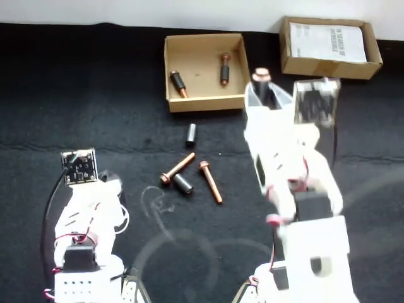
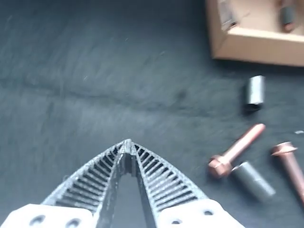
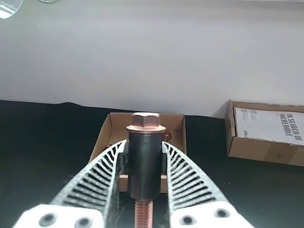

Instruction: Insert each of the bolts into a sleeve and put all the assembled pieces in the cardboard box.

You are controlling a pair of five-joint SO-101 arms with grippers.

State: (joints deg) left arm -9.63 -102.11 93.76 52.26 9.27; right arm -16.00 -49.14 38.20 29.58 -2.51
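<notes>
The right hand (image 3: 144, 145) is clamped on a sleeved bolt (image 3: 144, 164), head up, just beside the cardboard box (image 1: 205, 102), where two assembled pieces (image 1: 178, 83) lie. The left hand (image 2: 127, 145) is closed and empty above the tabletop (image 1: 95, 95). Two bolts (image 1: 178, 168) and two sleeves (image 1: 190, 133) lie loose nearby.

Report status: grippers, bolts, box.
Right gripper shut on sleeved bolt, beside cardboard box. Left gripper shut, empty. Two bolts, two sleeves loose. Nothing blocks box.
</notes>
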